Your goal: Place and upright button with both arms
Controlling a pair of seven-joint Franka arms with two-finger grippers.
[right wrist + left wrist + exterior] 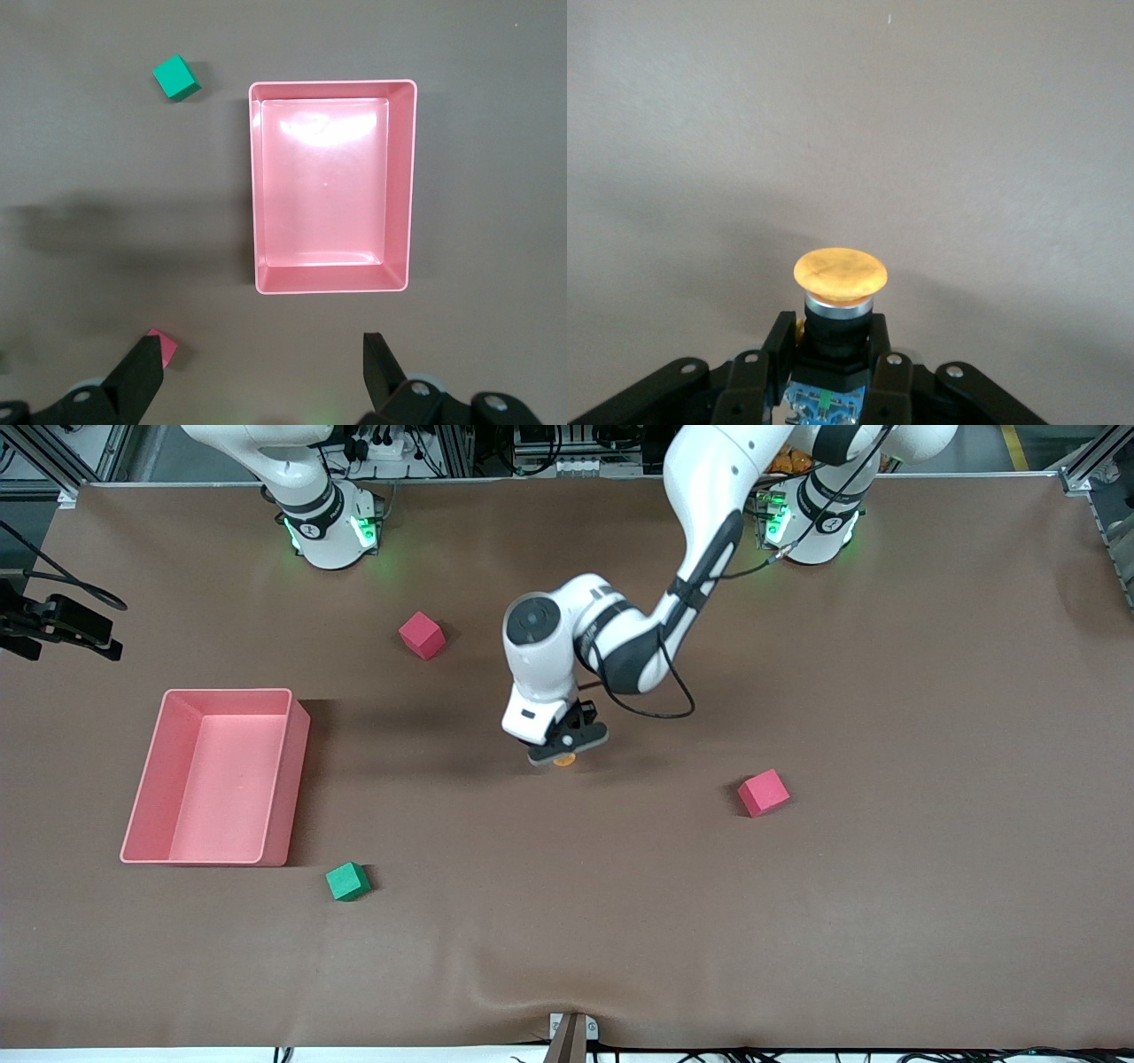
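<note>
A: Since you asked for the button (839,274) first: I see a round, domed orange cap, matte and a bit mottled, a thin silver ring under it, then a short black cylindrical body with a bluish base.

B: Where is it?

A: Pinched in the left gripper (567,751), fingers (890,376) pressed onto the black body from both sides, cap sticking out past the tips. In the front view only an orange sliver shows under the gripper, low over the mid-table. It doesn't touch the surface.

B: Right side?

A: The right gripper (264,372) is spread wide with nothing between its fingers, up over the pink bin (409,186). That arm waits.

B: Bin details?

A: Rectangular, smooth glossy plastic, rounded corners, thin walls, sitting toward the right arm's end of the table.

B: Other stuff?

A: Foam-looking cubes, matte. A green cube (347,881) just beside the bin's corner nearest the front camera. One red cube (422,635) nearer the robot bases, another red cube (763,792) toward the left arm's end. The table cover (886,912) is flat brown felt-like cloth, slightly wrinkled at the front edge.
</note>
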